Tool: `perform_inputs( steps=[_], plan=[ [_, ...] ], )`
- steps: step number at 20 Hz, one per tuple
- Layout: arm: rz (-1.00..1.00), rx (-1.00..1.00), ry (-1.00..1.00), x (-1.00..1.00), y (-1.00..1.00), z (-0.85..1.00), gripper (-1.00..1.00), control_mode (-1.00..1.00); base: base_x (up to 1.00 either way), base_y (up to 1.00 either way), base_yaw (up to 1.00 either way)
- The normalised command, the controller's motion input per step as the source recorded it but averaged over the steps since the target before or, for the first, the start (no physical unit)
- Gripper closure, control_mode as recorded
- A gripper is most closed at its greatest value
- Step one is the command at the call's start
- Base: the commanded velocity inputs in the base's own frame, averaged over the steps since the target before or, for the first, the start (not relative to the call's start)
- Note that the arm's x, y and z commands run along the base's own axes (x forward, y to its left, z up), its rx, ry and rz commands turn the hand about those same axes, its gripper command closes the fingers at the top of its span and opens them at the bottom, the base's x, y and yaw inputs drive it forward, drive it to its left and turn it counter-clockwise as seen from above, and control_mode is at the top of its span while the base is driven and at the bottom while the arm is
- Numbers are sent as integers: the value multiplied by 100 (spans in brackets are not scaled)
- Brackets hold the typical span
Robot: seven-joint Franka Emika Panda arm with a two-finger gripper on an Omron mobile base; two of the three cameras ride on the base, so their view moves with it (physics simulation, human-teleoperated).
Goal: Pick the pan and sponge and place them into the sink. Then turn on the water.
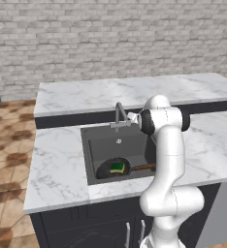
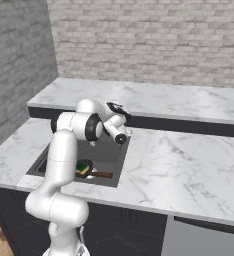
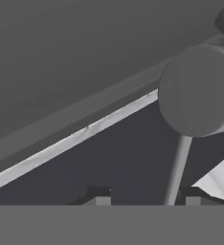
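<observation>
1. One pan (image 1: 110, 169) lies in the sink (image 1: 98, 140), its handle (image 1: 143, 167) pointing right.
2. A sponge (image 1: 117, 167) sits in it.
3. The gripper (image 3: 142, 197) is partly open by the faucet (image 1: 120, 115), holding nothing.

Grey brick wall (image 1: 110, 38); marble counters (image 1: 57, 164); terracotta floor (image 1: 8, 145)

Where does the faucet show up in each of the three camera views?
Left base view: faucet at the sink's back rim, just left of the arm's hand.
Right base view: I can't make it out behind the arm.
Hand view: faucet upper right, close up.
Shared landmark: pan holding the sponge in the sink.
</observation>
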Motion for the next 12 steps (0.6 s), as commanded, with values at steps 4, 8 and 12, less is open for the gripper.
perform_inputs(
  steps=[4, 8, 12],
  plan=[
    [-8, 0, 0, 15, -66, -30, 100, -100, 0, 0, 0],
    [-7, 0, 1, 16, -72, -42, 100, -100, 0, 0, 0],
    [-9, -1, 2, 12, -64, -42, 100, -100, 0, 0, 0]
  ],
)
